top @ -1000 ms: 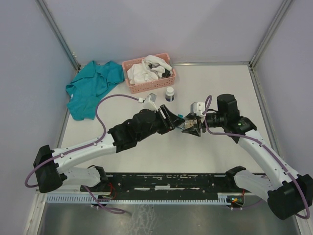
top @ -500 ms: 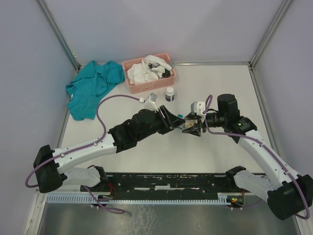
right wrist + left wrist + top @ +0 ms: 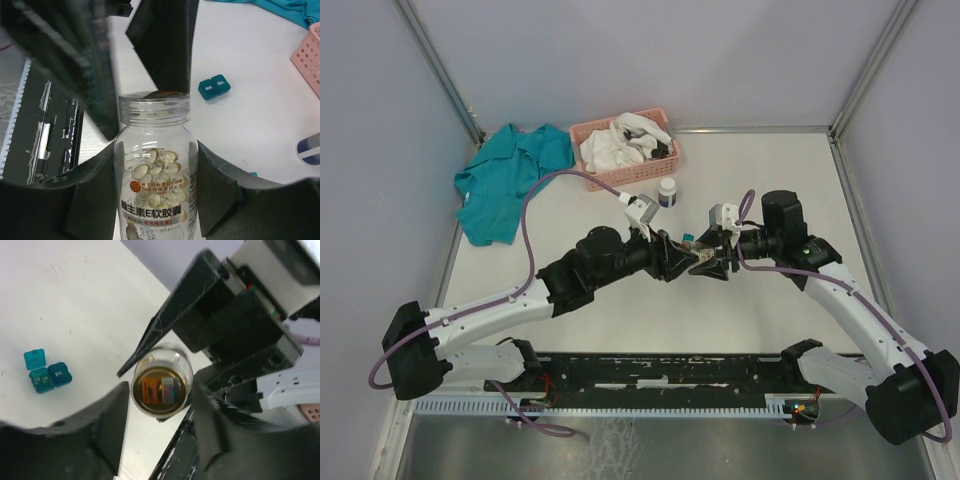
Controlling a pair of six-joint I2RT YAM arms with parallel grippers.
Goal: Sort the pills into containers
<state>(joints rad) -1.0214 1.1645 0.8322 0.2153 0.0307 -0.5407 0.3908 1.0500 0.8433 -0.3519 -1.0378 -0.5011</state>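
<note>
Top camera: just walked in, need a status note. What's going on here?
The right gripper holds a clear capsule bottle off the table. The left gripper straddles its cap, apparently to unscrew it; whether it grips is unclear. The teal pill boxes lie on the table, one lid open.

White table [image 3: 620, 310] within pale lavender walls [image 3: 650, 55], metal corner posts [image 3: 440, 70].

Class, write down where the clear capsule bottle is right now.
The bottle is mid-table in the top view, held off the surface by the right gripper, its cap inside the open left gripper.
</note>
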